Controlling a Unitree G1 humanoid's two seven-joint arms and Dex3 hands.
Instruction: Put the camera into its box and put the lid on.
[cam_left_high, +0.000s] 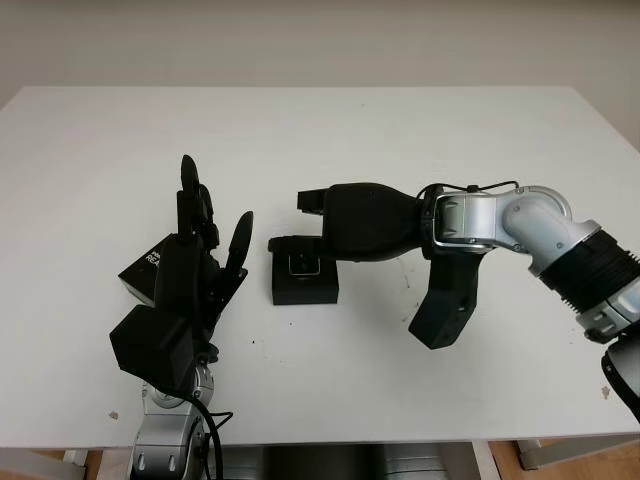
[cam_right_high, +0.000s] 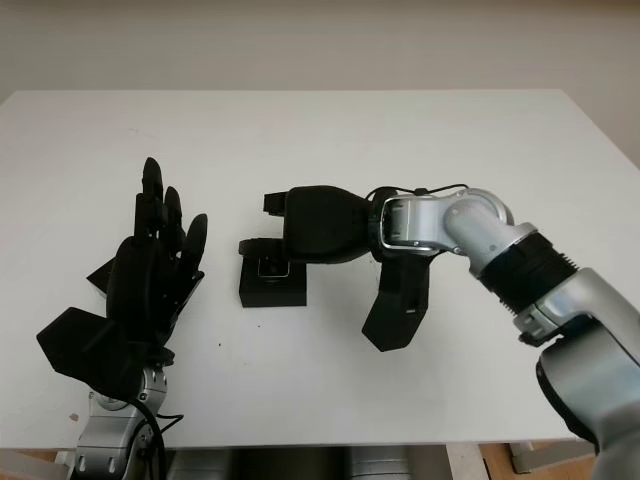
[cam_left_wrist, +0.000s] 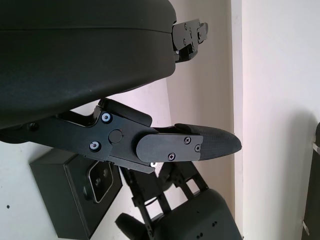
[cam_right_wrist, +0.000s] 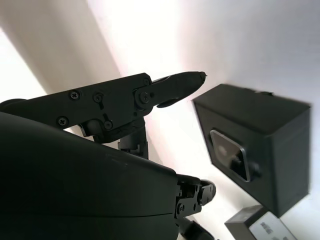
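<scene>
A small black box (cam_left_high: 303, 283) sits open at the table's middle, with the camera (cam_left_high: 303, 265) inside it, silver-rimmed face up. The right wrist view looks at the same box (cam_right_wrist: 270, 150) and camera (cam_right_wrist: 230, 155) from the side. My right hand (cam_left_high: 300, 222) hovers open just right of and above the box, fingertips over its far edge, not touching it. The black lid (cam_left_high: 140, 272), marked with white lettering, lies to the left, partly hidden behind my left hand (cam_left_high: 210, 235). That hand is open with its fingers pointing up, between lid and box.
The white table (cam_left_high: 330, 140) extends wide behind and to both sides; its front edge runs close below the hands. A black camera mount (cam_left_high: 445, 300) hangs under my right wrist, low over the table right of the box.
</scene>
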